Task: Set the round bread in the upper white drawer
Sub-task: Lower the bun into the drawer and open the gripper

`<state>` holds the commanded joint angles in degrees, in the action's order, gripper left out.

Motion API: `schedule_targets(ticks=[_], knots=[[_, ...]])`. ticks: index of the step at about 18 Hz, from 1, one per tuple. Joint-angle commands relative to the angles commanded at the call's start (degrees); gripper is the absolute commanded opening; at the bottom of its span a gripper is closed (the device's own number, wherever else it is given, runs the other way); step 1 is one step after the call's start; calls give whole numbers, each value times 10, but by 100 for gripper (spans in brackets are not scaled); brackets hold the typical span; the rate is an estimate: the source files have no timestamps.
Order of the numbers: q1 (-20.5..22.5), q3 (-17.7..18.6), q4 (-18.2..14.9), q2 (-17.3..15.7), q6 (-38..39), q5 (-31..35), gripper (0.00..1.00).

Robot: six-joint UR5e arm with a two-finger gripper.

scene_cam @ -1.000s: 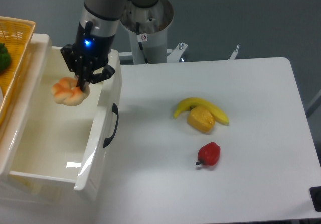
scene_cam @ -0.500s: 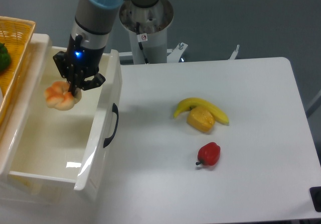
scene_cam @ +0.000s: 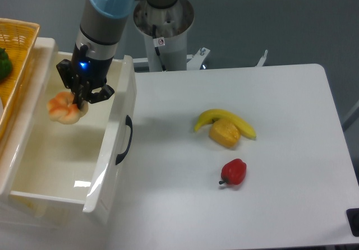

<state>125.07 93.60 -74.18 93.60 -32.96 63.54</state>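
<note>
The end effector [scene_cam: 78, 100] pinches the bread [scene_cam: 65, 107] from above, its dark fingers [scene_cam: 95, 95] pressed onto the bun's right side. The bread hangs inside the outline of the drawer [scene_cam: 106, 154], toward its far left part, above the glossy white floor; whether it touches the floor or the left wall cannot be told from this view. The bun is round, so it has no clear long axis; its lumpy, lobed top faces up and slightly left, toward the camera, with orange-pink tints on the lobes.

The drawer stands pulled out at the left edge of the desk [scene_cam: 280, 121], its deep front wall carrying a black curved handle [scene_cam: 124, 139] that faces right. A yellow basket [scene_cam: 17, 65] sits further left and above the drawer, touching or overlapping its far left rim.

On the desk, well apart from the drawer, a banana [scene_cam: 224, 118] curves beside a yellow-orange lump [scene_cam: 224, 134] that touches it on the near side. A red pepper [scene_cam: 234, 172] lies nearer still, stem pointing left.
</note>
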Motion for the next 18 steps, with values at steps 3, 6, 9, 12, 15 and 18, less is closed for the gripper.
schedule_targets(ticks=[3,6,9,12,15,18], knots=[[0,0,0,-1,0,0,25],[0,0,0,-1,0,0,26],[0,0,0,-1,0,0,28],[0,-1,0,-1,-1,0,33],[0,-1,0,-4,-1,0,34],[-1,-1,0,-8,-1,0,37]])
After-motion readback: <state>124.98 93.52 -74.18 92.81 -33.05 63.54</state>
